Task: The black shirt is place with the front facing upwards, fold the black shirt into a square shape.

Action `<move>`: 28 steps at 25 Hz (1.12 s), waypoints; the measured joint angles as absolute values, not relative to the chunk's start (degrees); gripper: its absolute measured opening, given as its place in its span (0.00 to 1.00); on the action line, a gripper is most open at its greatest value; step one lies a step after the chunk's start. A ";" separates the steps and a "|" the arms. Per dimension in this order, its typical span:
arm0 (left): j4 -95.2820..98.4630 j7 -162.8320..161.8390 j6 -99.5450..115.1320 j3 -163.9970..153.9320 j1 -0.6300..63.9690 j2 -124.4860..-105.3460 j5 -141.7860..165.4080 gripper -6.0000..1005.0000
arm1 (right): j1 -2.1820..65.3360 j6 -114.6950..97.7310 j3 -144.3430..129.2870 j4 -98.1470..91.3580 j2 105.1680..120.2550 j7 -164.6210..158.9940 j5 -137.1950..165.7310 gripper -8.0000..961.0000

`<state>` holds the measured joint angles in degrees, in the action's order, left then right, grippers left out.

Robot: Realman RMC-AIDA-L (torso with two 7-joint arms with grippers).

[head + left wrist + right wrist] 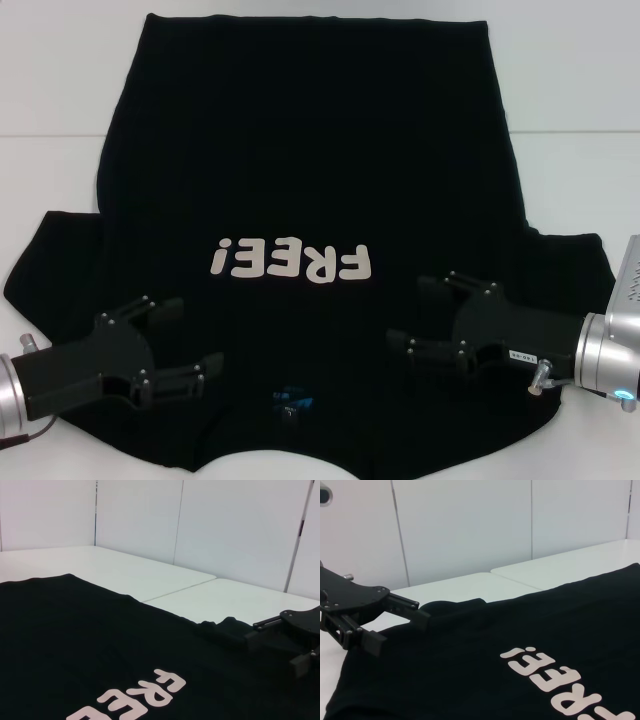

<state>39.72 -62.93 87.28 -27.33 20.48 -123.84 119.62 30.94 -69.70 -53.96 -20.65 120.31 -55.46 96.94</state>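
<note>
Nearest, left hand [185, 335] and right hand [415, 312] hover spread wide, gripping nothing, over the black shirt [310, 180] lying flat on the white bench [560, 90].

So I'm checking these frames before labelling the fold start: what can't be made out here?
- Head view: the black shirt runs off the bottom edge, so its collar line is cut.
- Head view: the blue neck label is too small to read.
- Head view: whether the open left pincer and right pincer touch the cloth.
- Left wrist view: the lettering is cut by the bottom edge.
</note>
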 joint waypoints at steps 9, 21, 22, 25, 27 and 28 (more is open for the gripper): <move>39.72 -62.99 87.28 -27.33 20.48 -123.84 119.62 0.94 | 31.01 -69.64 -53.96 -20.65 120.31 -55.46 96.94 0.95; 40.41 -104.25 94.63 -16.80 22.61 -118.39 116.72 0.94 | 31.34 -69.95 -53.95 -20.93 120.31 -57.53 96.94 0.95; 40.90 -107.88 94.83 -16.39 22.79 -117.82 117.48 0.94 | 31.49 -69.98 -53.96 -20.92 120.30 -57.62 96.94 0.95; 43.68 -121.19 94.09 -14.85 23.55 -115.77 121.69 0.94 | 31.74 -70.07 -53.97 -20.78 120.28 -57.72 97.00 0.95; 45.29 -130.94 92.26 -12.61 24.48 -114.50 126.79 0.94 | 31.87 -70.12 -53.99 -20.77 120.28 -57.76 97.14 0.95; 45.40 -133.10 91.39 -11.80 24.93 -114.10 128.95 0.94 | 31.93 -70.14 -54.04 -20.75 120.28 -57.78 97.21 0.95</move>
